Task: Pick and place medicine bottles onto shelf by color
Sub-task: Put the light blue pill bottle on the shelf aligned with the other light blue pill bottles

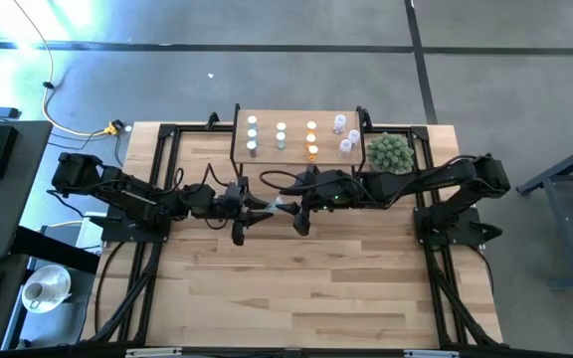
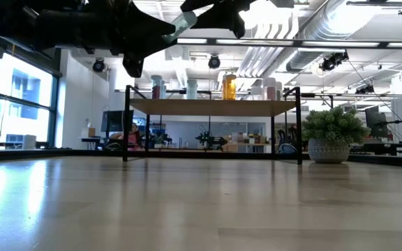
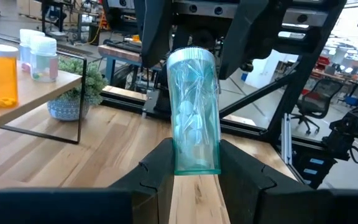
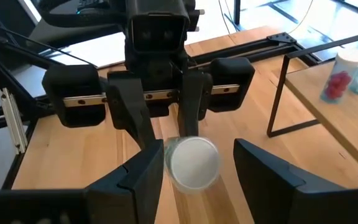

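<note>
Light-blue bottle [image 3: 194, 118] clamped in left tool [image 3: 194, 174], mid-handover before the shelf [image 1: 296, 117]. Right tool [image 4: 194, 168] apart around its cap. Next: right closes, left releases.

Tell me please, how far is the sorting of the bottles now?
Mostly done: about ten bottles already stand on the shelf in rows. In hand: the left tool is shut on a light blue bottle above the table, facing the open right tool. Left: placing this bottle on the shelf.

Two dark jointed arms, black cables, blocky black jaws, pale rail strips
</note>
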You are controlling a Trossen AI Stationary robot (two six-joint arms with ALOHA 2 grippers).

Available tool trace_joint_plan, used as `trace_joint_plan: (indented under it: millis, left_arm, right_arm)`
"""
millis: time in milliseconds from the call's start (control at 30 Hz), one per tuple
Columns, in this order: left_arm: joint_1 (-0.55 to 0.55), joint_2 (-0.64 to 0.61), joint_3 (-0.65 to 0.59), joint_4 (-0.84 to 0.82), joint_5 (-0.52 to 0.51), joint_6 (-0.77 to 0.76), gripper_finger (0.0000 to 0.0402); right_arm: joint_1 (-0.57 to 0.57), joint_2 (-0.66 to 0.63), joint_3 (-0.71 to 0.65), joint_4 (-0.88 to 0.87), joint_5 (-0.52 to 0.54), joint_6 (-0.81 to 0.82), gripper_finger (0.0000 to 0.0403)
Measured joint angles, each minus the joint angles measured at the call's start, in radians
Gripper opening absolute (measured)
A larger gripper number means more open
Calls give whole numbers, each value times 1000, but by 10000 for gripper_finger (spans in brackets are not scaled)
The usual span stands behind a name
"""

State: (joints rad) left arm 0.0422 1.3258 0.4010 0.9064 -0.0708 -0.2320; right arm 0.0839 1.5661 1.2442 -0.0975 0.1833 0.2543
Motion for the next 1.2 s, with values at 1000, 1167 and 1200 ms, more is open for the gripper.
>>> trace_joint_plan:
  millis: [1000,1167,1200]
  left_arm:
    - [0,1,0,10,-16,6,116]
    - [1,1,0,2,-20,33,157]
    - [1,1,0,-2,-24,34,166]
  right_arm:
    - [1,0,0,-8,-32,16,106]
    - [2,1,0,-15,-33,11,106]
    - [2,1,0,-15,-24,10,106]
